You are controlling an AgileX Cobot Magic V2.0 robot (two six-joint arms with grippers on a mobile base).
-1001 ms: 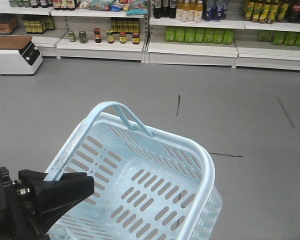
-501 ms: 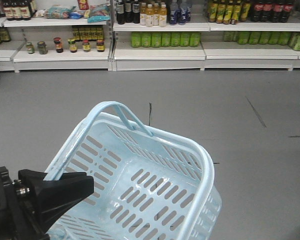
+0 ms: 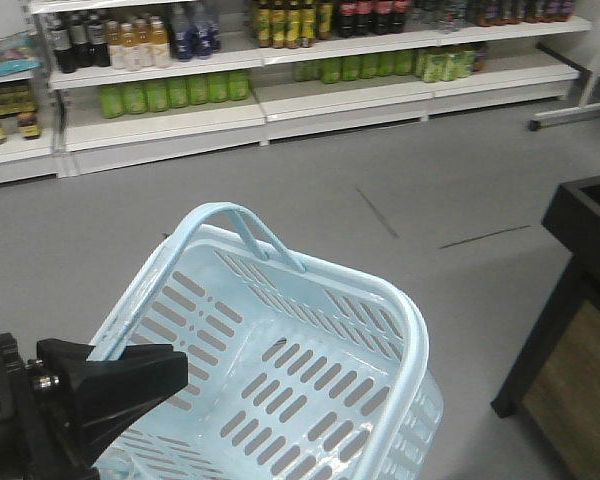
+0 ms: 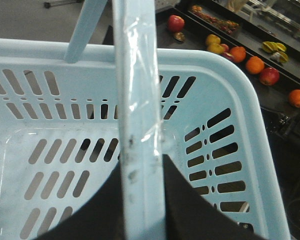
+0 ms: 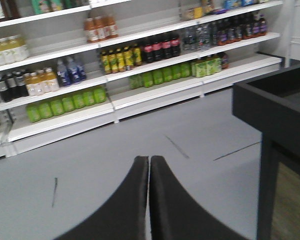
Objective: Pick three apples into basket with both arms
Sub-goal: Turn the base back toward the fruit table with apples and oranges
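The pale blue basket (image 3: 412, 330) hangs in front of me, its slotted bottom bare. My left gripper (image 4: 142, 167) is shut on the basket's hoop handle (image 4: 135, 100), which has a clear strip wrapped round it. The same gripper shows as a black wedge (image 3: 130, 385) at the lower left of the front view. Beyond the basket's far rim, dark red apples (image 4: 175, 23) (image 4: 269, 76) lie on a black fruit display. My right gripper (image 5: 149, 162) is shut on nothing above the grey floor.
Oranges (image 4: 254, 64) and yellow apples (image 4: 213, 42) lie among the red ones. A black display stand (image 3: 590, 215) with a wooden side rises at the right. Drink shelves (image 3: 160, 120) line the far wall, across grey floor (image 3: 380, 200).
The front view has swung right: the shelves slid left and the black stand came into sight at the right. The basket and left gripper keep their place in the frame.
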